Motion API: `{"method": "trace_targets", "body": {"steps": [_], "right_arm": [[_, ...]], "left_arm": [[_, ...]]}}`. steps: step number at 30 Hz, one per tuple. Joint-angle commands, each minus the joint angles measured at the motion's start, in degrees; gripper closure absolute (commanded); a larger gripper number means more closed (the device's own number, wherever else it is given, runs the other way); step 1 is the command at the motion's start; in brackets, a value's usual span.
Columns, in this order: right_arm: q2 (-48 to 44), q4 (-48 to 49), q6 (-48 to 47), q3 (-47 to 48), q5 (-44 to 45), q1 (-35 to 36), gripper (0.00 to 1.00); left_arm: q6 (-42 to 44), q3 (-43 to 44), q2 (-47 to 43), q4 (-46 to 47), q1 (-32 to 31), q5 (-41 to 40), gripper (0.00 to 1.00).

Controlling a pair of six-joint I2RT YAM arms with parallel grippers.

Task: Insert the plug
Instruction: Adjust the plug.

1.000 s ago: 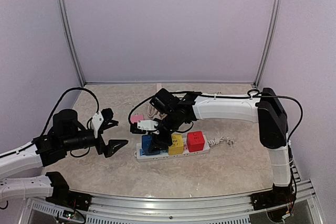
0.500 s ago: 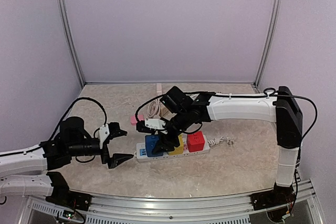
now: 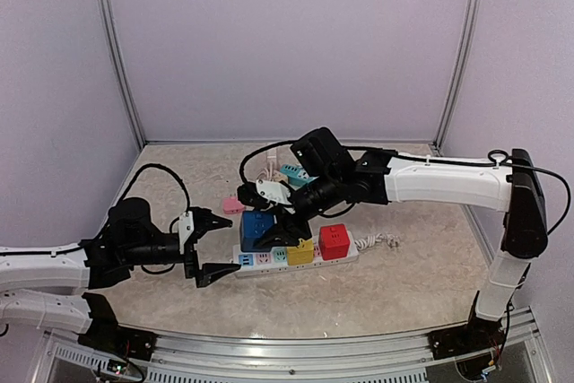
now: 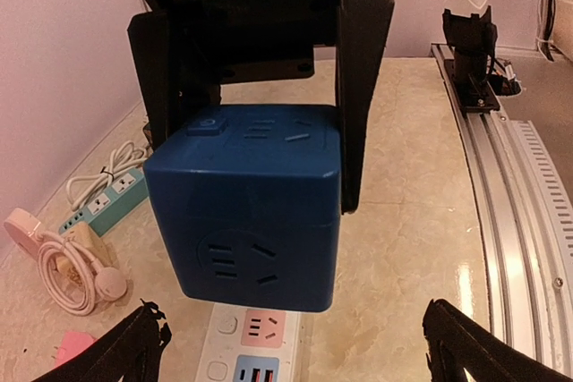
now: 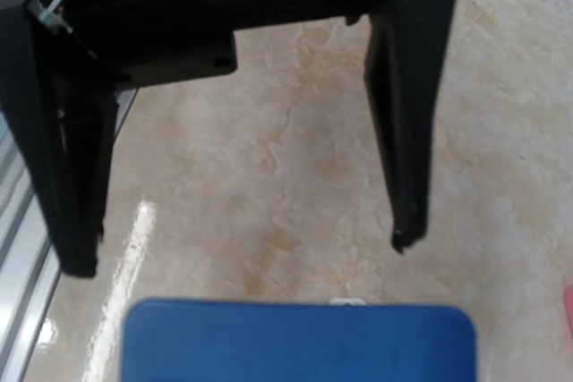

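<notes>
A blue cube plug (image 3: 258,229) hangs just above the left end of the white power strip (image 3: 260,259). My right gripper (image 3: 276,224) holds it from above, its fingers (image 4: 365,114) flanking the cube's (image 4: 246,203) upper part. The strip's pink socket (image 4: 264,326) shows beneath the cube. In the right wrist view only the cube's top (image 5: 300,342) shows and my own fingers are hidden. My left gripper (image 3: 226,243) is open and empty, level with the cube and just left of it, pointing at it. It also shows in the right wrist view (image 5: 242,255).
A yellow cube (image 3: 300,251) and a red cube (image 3: 334,241) sit plugged into the strip, right of the blue one. A pink piece (image 3: 233,204), a teal strip (image 3: 291,172) and a coiled white cable (image 4: 76,261) lie behind. A metal rail (image 4: 510,221) runs along the near edge.
The blue cube has risen off the strip's left end in my right gripper, uncovering the sockets below. My left gripper has moved right, closer to the cube.
</notes>
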Motion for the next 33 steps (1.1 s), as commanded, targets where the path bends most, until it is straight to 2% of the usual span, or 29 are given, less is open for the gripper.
{"method": "trace_targets", "body": {"steps": [1,8,13,17,19,23,26,27,30,33], "right_arm": [[-1.6,2.9,-0.7,0.0,-0.8,1.8,1.0],[-1.5,3.5,-2.1,1.2,0.7,4.0,1.0],[-1.4,3.4,-2.4,1.6,1.2,4.5,1.0],[-1.2,3.6,-2.5,1.7,1.7,4.8,1.0],[-1.2,3.6,-2.4,1.9,1.9,4.8,1.0],[-1.5,3.7,-2.5,2.0,2.0,4.8,1.0],[-1.7,3.5,-2.5,2.2,2.0,4.9,1.0],[-1.7,3.4,-2.5,2.4,2.0,4.8,1.0],[-1.7,3.2,-2.7,2.5,2.0,5.0,1.0],[-1.6,3.2,-2.8,2.7,2.0,5.1,1.0]], "left_arm": [[-2.6,2.5,0.8,3.2,-1.2,0.0,0.01],[-5.1,2.5,2.0,3.4,-2.1,-0.5,0.04],[-4.2,3.0,2.2,2.8,-2.3,-0.2,0.15],[-2.7,3.2,2.3,2.8,-2.4,0.6,0.33],[-2.9,3.3,2.3,2.3,-2.4,0.6,0.37],[-3.2,3.1,2.0,1.6,-2.3,0.5,0.34],[-2.9,3.1,1.9,1.1,-2.2,0.4,0.17],[-2.8,3.1,1.9,0.9,-2.1,0.3,0.16],[-2.8,3.1,2.0,0.6,-2.0,0.1,0.18],[-2.7,3.3,2.0,0.4,-2.0,-0.3,0.26]]}}
